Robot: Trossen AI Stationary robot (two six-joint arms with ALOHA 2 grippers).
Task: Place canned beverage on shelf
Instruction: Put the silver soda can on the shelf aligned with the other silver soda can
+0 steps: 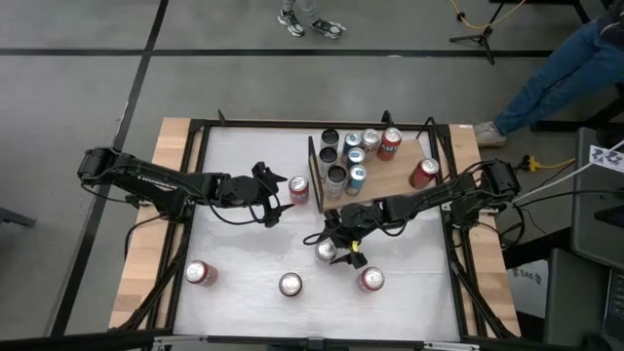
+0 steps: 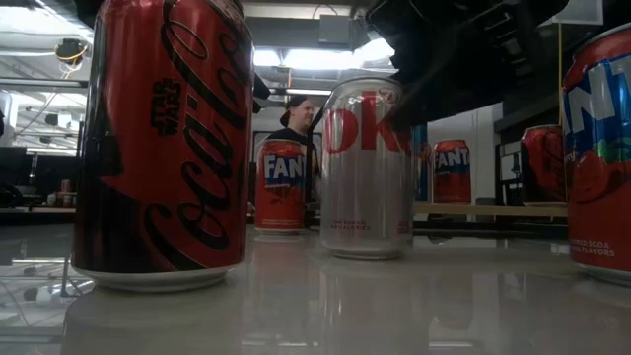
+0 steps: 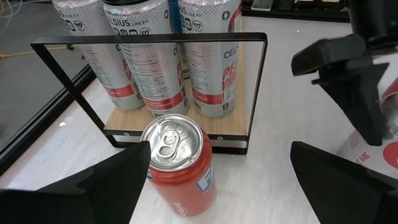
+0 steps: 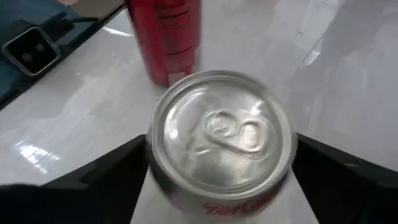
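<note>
The right end effector stands wide around an upright silver can, while the light-brown wooden shelf carries several upright cans.

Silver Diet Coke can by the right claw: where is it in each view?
High: silver can on the white table, at the right claw, below the shelf.
Low: centre, silver with red lettering.
Left wrist: cut off at the picture's edge, behind the other arm.
Right wrist: fills the centre, top up, claw fingers either side.
Shared landmark: the red can beside it, also in right wrist.
</note>
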